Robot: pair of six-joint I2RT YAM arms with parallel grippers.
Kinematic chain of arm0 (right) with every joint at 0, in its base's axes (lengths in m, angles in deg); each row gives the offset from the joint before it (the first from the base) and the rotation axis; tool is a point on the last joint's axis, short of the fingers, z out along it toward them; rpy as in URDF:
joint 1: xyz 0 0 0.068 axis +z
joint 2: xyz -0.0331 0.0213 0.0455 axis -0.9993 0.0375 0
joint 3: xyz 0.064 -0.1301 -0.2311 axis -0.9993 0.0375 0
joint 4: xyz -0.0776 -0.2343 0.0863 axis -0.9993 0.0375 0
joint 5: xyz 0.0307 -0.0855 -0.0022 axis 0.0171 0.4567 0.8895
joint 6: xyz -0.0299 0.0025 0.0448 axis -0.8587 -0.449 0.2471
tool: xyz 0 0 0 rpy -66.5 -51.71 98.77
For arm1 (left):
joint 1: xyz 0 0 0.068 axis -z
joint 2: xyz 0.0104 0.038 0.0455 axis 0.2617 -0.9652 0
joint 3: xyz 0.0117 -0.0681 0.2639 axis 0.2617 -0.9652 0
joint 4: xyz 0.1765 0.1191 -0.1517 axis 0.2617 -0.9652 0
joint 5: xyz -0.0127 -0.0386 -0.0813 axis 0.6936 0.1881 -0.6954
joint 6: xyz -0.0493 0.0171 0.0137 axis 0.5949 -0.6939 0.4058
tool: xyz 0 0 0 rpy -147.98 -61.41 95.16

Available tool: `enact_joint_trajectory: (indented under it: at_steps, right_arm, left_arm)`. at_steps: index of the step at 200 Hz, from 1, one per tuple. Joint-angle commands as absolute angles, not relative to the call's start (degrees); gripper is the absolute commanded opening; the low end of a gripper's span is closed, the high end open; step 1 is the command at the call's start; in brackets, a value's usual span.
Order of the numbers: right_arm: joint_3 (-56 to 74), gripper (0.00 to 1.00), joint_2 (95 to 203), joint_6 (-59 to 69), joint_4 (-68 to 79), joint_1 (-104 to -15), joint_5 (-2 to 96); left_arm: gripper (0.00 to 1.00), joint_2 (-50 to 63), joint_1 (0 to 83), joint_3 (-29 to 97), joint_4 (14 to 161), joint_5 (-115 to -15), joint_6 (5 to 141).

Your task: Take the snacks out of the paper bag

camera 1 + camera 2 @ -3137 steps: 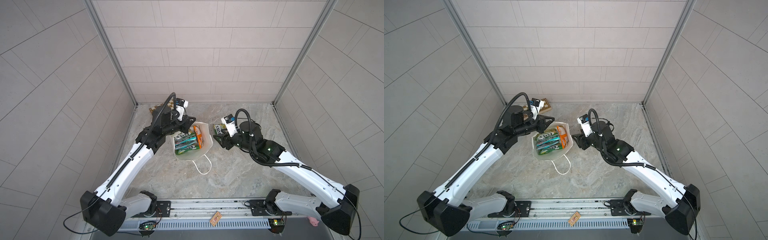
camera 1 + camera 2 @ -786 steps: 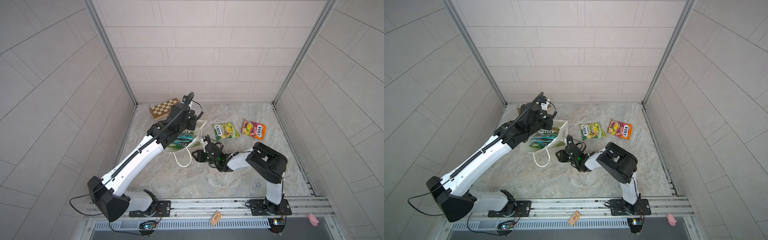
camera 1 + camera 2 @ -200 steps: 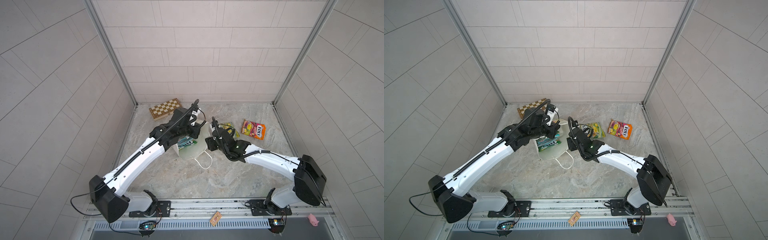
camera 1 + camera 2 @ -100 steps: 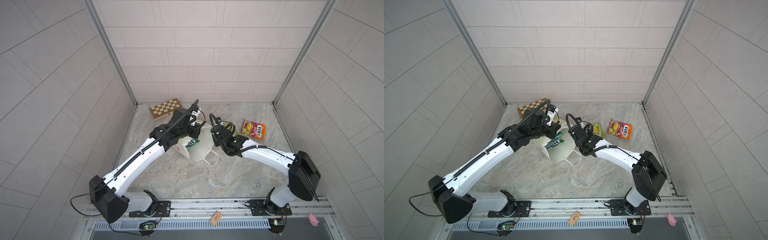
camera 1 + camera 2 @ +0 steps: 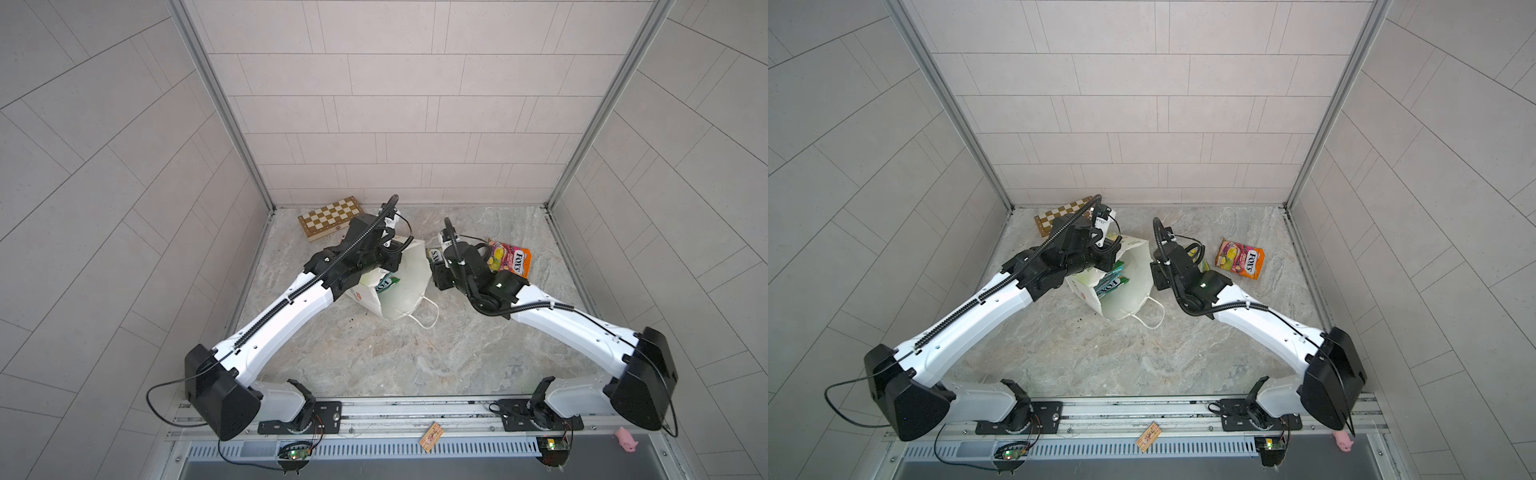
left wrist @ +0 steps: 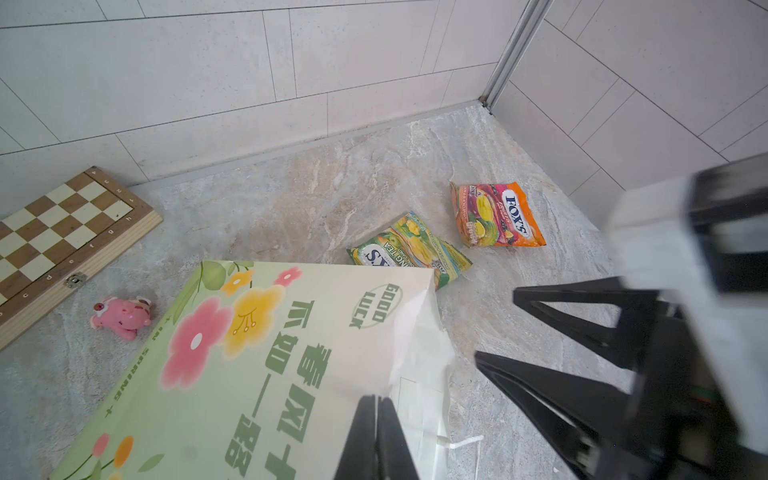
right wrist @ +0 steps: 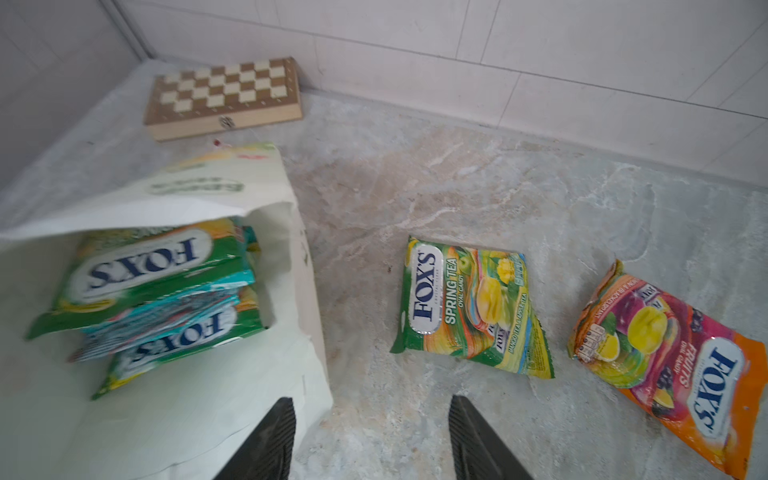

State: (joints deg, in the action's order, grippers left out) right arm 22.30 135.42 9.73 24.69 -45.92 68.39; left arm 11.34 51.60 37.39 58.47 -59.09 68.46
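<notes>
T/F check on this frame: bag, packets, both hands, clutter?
1. The green packet and orange packet lie on the table, outside the bag. True.
2. The bag is empty. False: several packets are inside it.
3. The left hand is shut on the bag's rim. True.
4. The right hand holds the green packet. False: it is open and empty, near the bag's mouth.
5. A pink toy lies beside the chessboard. True.
</notes>
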Motion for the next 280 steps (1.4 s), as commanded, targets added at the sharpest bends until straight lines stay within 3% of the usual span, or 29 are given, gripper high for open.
enact_joint_trajectory:
  at_steps: [1, 34, 84, 142, 280]
  right_arm:
    - [24.32, 0.59, 131.80, 13.57, 25.23, -46.11, 58.42]
    - [28.42, 0.54, 131.36, 22.00, 18.69, -44.78, 46.94]
    - [28.21, 0.47, 138.23, 31.75, 12.63, -41.49, 42.65]
    - [28.46, 0.40, 145.79, 39.15, 4.92, -38.78, 42.60]
    - [19.64, 0.38, 161.90, 52.98, -5.30, -38.97, 50.17]
  left_arm:
    - [0.00, 12.14, 51.91, 36.56, 61.76, -58.29, 68.13]
    - [0.00, 12.88, 51.70, 36.05, 62.33, -59.12, 67.93]
    - [0.00, 14.06, 51.71, 35.04, 62.24, -59.03, 68.11]
    - [0.00, 14.02, 51.11, 34.74, 62.85, -59.13, 68.98]
    - [0.00, 15.02, 50.91, 33.50, 62.95, -62.21, 68.19]
